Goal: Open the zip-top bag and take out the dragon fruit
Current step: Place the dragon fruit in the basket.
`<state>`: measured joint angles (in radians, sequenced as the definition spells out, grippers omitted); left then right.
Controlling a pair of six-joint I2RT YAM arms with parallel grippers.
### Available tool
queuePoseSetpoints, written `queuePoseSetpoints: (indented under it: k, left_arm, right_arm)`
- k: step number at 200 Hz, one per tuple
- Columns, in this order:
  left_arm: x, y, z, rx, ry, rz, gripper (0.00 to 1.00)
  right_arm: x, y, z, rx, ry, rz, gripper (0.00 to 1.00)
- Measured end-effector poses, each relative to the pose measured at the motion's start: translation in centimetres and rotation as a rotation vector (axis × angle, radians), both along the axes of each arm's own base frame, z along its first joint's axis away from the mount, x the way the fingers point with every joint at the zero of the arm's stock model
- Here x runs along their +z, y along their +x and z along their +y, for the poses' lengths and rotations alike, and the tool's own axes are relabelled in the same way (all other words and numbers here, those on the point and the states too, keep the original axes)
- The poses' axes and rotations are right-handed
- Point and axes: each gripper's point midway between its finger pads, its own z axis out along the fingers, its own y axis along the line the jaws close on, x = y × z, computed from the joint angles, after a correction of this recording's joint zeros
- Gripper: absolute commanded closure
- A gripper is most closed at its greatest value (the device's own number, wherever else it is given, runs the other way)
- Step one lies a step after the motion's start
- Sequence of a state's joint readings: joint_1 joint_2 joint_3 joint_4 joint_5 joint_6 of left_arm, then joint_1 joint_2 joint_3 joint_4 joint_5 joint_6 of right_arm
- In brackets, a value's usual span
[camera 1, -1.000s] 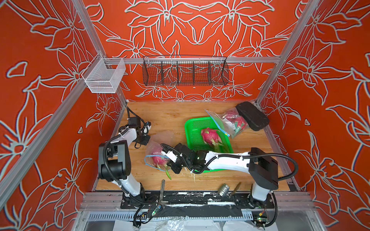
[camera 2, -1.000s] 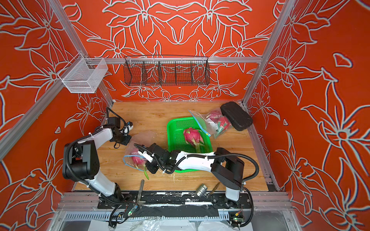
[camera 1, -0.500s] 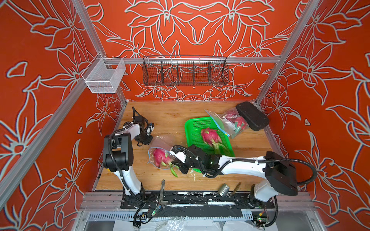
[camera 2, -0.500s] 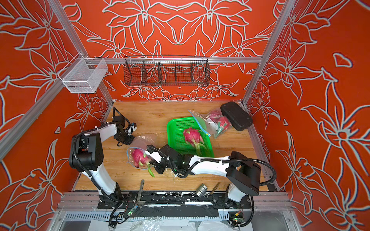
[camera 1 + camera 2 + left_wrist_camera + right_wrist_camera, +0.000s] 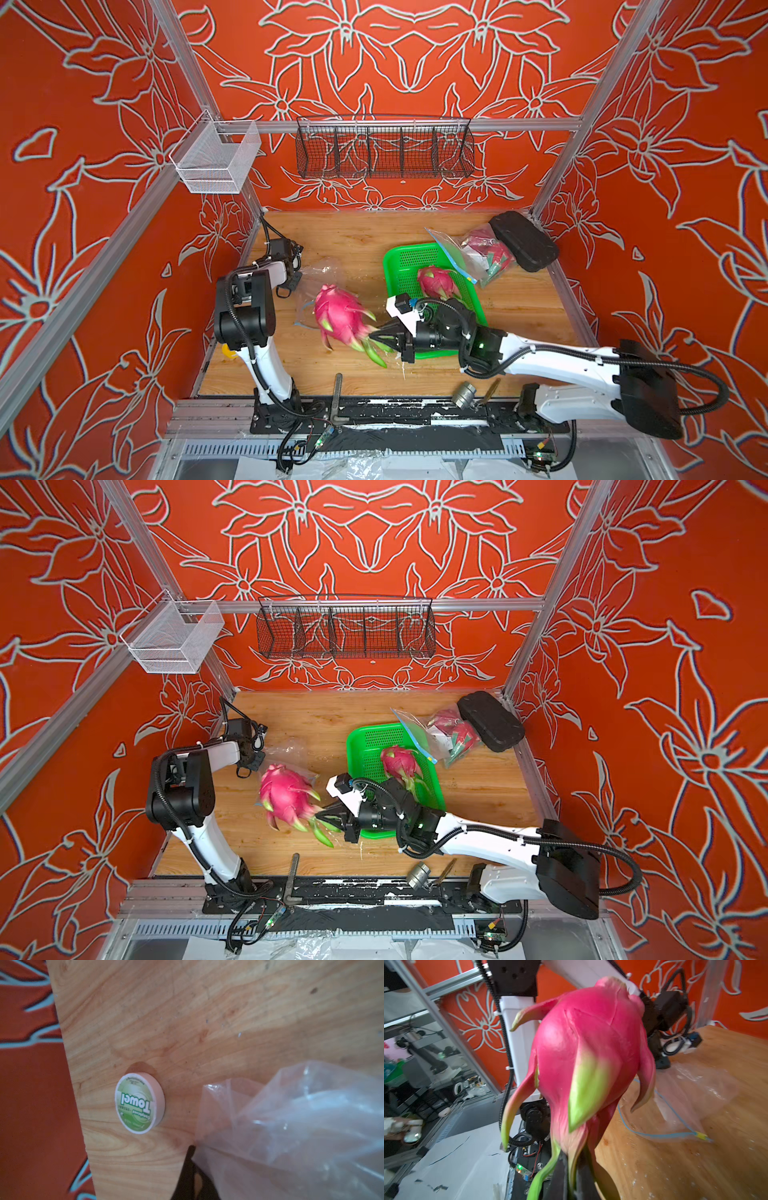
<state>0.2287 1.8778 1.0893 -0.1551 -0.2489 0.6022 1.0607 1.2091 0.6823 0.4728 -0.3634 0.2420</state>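
**Dragon fruit out of the bag, in the right hand's grip**

The right hand (image 5: 375, 335) (image 5: 323, 811) (image 5: 572, 1180) was clamped on the green-tipped scales at one end of a dragon fruit (image 5: 338, 315) (image 5: 285, 794) (image 5: 591, 1053). It held the fruit clear of the desk (image 5: 353, 232) – at about 9 o'clock from the green tray (image 5: 401, 259). In both top views the fruit was slightly blurred.

The zip-top bag (image 5: 321, 270) (image 5: 287, 749) (image 5: 291, 1136) (image 5: 695, 1088) lay slack and flattened on the desk at 11 o'clock from the fruit, with its blue zip edge gaping. The left hand (image 5: 293, 283) (image 5: 254, 761) was closed, apparently on a corner of the bag – the wrist view showed only a dark fingertip (image 5: 188, 1165) against the plastic.

A second dragon fruit (image 5: 436, 282) (image 5: 398, 761) rested inside the tray. At 1 o'clock from the tray a second bag (image 5: 484, 253) (image 5: 451, 733) with pink fruit in it leaned against a black pad (image 5: 524, 242). A small round towel puck (image 5: 139, 1103) sat on the desk near the slack bag.
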Motion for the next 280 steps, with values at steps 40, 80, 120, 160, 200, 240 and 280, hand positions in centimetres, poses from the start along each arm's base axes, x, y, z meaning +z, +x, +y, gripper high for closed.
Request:
queuePoseSetpoints:
  k: [40,80,120,160,200,240,280]
  left_arm:
    - [1.7,0.5,-0.3,0.042,-0.061,-0.012,0.81]
    - [11.5,3.4,-1.4,0.046,-0.152,-0.179,0.32]
    - [20.7,2.5,-4.0,-0.033,-0.184,-0.301,0.16]
    - [21.0,-2.7,-8.7,-0.145,-0.248,-0.235,0.06]
    - [16.5,-8.0,-12.2,-0.223,-0.321,-0.102,0.07]
    - [15.1,-9.2,-12.4,-0.23,-0.329,-0.078,0.07]
    - [14.5,-8.6,-12.2,-0.229,-0.314,-0.089,0.07]
  right_arm:
    - [-0.3,6.7,-6.0,-0.354,-0.115,0.018,1.0]
    - [-4.0,11.0,-11.7,-0.623,-0.289,0.079,1.0]
    - [-8.5,12.4,-13.3,-0.718,-0.429,0.156,1.0]
    - [-13.2,13.8,-13.2,-0.762,-0.549,0.228,0.98]
    - [-15.6,16.6,-10.1,-0.765,-0.584,0.285,0.91]
    - [-16.4,19.2,-6.8,-0.744,-0.564,0.309,0.9]
    - [-15.4,21.7,-3.2,-0.704,-0.523,0.299,0.52]
